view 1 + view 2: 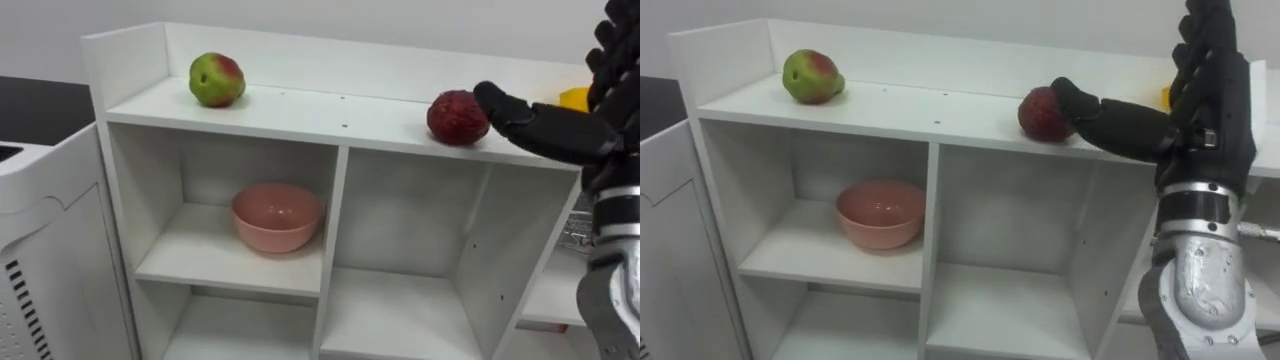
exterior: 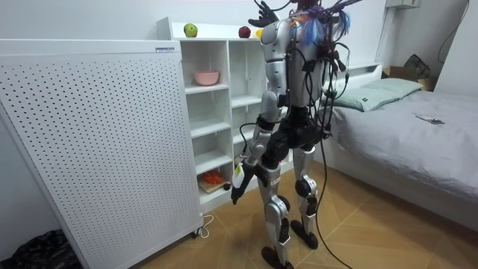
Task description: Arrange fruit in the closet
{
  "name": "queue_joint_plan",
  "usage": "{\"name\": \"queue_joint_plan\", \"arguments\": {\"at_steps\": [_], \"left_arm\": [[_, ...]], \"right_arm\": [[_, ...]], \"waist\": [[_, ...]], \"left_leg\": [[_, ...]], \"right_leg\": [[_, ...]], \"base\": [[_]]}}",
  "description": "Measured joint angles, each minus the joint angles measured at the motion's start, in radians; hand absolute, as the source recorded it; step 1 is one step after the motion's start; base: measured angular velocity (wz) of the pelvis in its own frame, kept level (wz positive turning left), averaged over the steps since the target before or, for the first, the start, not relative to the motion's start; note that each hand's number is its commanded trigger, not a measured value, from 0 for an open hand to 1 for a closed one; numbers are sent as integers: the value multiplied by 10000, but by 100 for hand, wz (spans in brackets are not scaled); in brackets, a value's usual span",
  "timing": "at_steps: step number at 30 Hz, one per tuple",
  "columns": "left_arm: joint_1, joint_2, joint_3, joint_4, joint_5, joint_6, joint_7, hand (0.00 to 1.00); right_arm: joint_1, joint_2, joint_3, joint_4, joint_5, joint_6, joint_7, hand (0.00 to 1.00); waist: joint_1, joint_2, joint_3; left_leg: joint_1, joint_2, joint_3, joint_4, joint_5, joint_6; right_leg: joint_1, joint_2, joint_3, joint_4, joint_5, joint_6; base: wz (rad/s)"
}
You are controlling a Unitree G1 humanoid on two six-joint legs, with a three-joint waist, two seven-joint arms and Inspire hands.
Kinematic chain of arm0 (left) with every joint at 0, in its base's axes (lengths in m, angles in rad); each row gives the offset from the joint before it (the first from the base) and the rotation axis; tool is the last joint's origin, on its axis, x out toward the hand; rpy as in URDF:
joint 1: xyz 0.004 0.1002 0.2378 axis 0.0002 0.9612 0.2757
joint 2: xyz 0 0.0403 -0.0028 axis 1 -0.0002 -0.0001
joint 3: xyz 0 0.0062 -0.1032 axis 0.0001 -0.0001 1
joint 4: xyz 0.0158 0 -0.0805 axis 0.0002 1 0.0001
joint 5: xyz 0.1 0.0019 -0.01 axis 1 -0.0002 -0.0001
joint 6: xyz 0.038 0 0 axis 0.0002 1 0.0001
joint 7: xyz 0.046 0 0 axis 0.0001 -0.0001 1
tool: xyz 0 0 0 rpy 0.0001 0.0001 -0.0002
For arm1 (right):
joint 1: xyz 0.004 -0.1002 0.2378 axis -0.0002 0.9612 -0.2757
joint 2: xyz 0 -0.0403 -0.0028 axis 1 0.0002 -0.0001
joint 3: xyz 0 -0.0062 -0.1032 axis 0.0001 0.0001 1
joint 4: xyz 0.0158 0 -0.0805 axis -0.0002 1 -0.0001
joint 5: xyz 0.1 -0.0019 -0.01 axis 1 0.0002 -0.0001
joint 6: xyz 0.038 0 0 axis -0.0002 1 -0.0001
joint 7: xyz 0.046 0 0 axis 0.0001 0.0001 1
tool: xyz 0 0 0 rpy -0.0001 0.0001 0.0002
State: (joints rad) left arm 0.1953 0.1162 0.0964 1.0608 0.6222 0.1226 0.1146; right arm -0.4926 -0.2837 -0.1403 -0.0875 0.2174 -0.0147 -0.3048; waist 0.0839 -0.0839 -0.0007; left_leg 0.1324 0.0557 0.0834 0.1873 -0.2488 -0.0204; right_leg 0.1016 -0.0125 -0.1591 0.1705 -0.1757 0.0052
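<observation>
A white open shelf unit (image 1: 300, 108) stands in front of me. On its top board a green and red apple (image 1: 216, 79) lies at the left and a dark red fruit (image 1: 457, 117) sits right of the middle. My right hand (image 1: 560, 130) is raised beside the red fruit, open, fingers straight up and the thumb tip in front of the fruit's right side. A yellow fruit (image 1: 575, 98) peeks out behind that hand. My left hand (image 2: 236, 187) hangs low at my side with relaxed fingers and holds nothing.
A pink bowl (image 1: 276, 215) sits in the upper left compartment. A white perforated panel (image 2: 89, 149) stands close on my left. Something orange (image 2: 213, 179) lies on a low shelf. A bed (image 2: 403, 127) is on my right.
</observation>
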Motion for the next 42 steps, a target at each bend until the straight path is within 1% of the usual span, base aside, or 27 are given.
{"name": "queue_joint_plan", "arguments": {"at_steps": [2,7,9,11,12,17,20,21,22,24,25,27,28,29,30,31,32,33,34,35,38,42], "left_arm": [[-36,96,2,-30,9,-1,-205,0],[-38,138,6,-32,12,21,-398,0],[-60,153,2,-34,10,22,-422,0],[-68,195,6,-44,11,31,-449,0],[-63,202,11,-61,10,39,-453,0],[206,284,19,-726,-3,120,-484,0],[218,314,16,-892,-3,238,-465,0],[240,315,17,-902,-3,240,-451,0],[238,318,16,-902,-4,251,-425,0],[216,320,17,-902,-1,315,-394,0],[194,319,14,-901,-1,328,-392,0],[161,323,14,-901,-6,399,-380,0],[144,324,6,-902,-17,457,-380,0],[118,325,3,-902,-23,500,-380,0],[94,326,4,-902,-23,528,-380,0],[50,331,5,-902,-22,574,-380,0],[11,333,5,-902,-22,632,-380,0],[-8,333,4,-902,-22,662,-380,0],[-42,333,3,-901,-28,708,-379,0],[-64,335,-5,-893,-68,736,-369,0],[-73,342,-8,-890,-430,759,-247,0],[-63,372,-23,-891,-433,831,-90,0]], "right_arm": [[0,-25,3,273,144,3,251,0],[0,-93,6,407,129,44,633,0],[0,-247,55,415,141,48,686,0],[-11,-442,169,495,175,49,737,0],[-24,-462,173,562,198,51,785,0],[-272,-796,374,1182,530,392,1121,0],[-334,-809,401,1202,546,400,1196,0],[-334,-809,403,1206,541,400,1220,0],[-338,-809,410,1244,528,400,1296,0],[-392,-811,413,1514,528,400,1416,0],[-398,-812,417,1650,524,477,1451,0],[-398,-812,488,1912,503,545,1556,0],[-425,-820,520,1922,449,501,1635,0],[-505,-868,540,1957,440,508,1779,0],[-527,-911,553,1976,449,508,1839,0],[-532,-1042,625,1978,469,509,1943,0],[-540,-1152,716,1988,483,514,2033,7],[-545,-1178,735,1996,487,516,2094,30],[-546,-1234,763,2007,471,531,2210,93],[-565,-1277,793,2078,434,571,2326,100],[-654,-1296,796,2369,303,603,2610,100],[-655,-1462,871,2414,324,706,2786,100]], "waist": [[31,-73,6],[43,-101,14],[109,-125,16],[117,-173,-14],[117,-192,-22],[84,-401,-50],[85,-485,-51],[88,-488,-49],[87,-473,-27],[88,-489,-20],[87,-482,-13],[86,-440,16],[76,-392,47],[55,-347,77],[44,-330,85],[45,-299,89],[43,-271,76],[40,-256,66],[18,-235,39],[5,-220,33],[1,-216,31],[2,-227,23]], "left_leg": [[-5,2,-45,16,1,-2],[-41,1,-46,17,1,-2],[-70,2,-47,17,1,-2],[-138,4,-48,26,1,-2],[-153,4,-48,26,2,-3],[-169,8,-37,22,3,-3],[-160,7,-39,19,2,-3],[-151,7,-41,17,2,-3],[-141,5,-50,16,2,-3],[-131,6,-49,17,2,-3],[-134,5,-50,17,2,-3],[-158,4,-49,17,2,-2],[-173,4,-47,19,2,-2],[-173,5,-47,20,2,-2],[-178,6,-39,21,2,-2],[-187,9,-34,18,2,-3],[-189,10,-35,12,1,-3],[-187,11,-35,11,1,-3],[-184,10,-34,10,1,-3],[-147,5,-39,15,1,-3],[-21,3,-42,16,1,-3],[-18,3,-37,7,1,-3]], "right_leg": [[10,-1,-57,1,0,-1],[-25,-3,-59,-1,0,0],[-56,-3,-68,2,0,0],[-123,-3,-66,4,1,-1],[-137,-5,-70,6,1,-1],[-150,-7,-74,7,1,-2],[-137,-7,-75,2,1,-2],[-125,-8,-74,-1,1,-2],[-109,-10,-74,-6,1,-2],[-106,-8,-70,-6,1,-2],[-106,-9,-74,-6,1,-2],[-105,-10,-65,-5,2,-2],[-104,-10,-67,-2,2,-3],[-103,-10,-66,2,2,-3],[-104,-9,-69,2,2,-3],[-106,-7,-72,3,2,-3],[-106,-5,-76,5,3,-4],[-104,-3,-75,4,3,-4],[-97,-4,-78,4,3,-5],[-46,-9,-90,0,3,-5],[83,-10,-75,-7,3,-5],[98,-10,-91,-7,3,-5]], "base": [[6],[0],[0],[0],[0],[0],[0],[0],[0],[0],[0],[0],[0],[0],[0],[0],[0],[0],[0],[4],[0],[0]]}}
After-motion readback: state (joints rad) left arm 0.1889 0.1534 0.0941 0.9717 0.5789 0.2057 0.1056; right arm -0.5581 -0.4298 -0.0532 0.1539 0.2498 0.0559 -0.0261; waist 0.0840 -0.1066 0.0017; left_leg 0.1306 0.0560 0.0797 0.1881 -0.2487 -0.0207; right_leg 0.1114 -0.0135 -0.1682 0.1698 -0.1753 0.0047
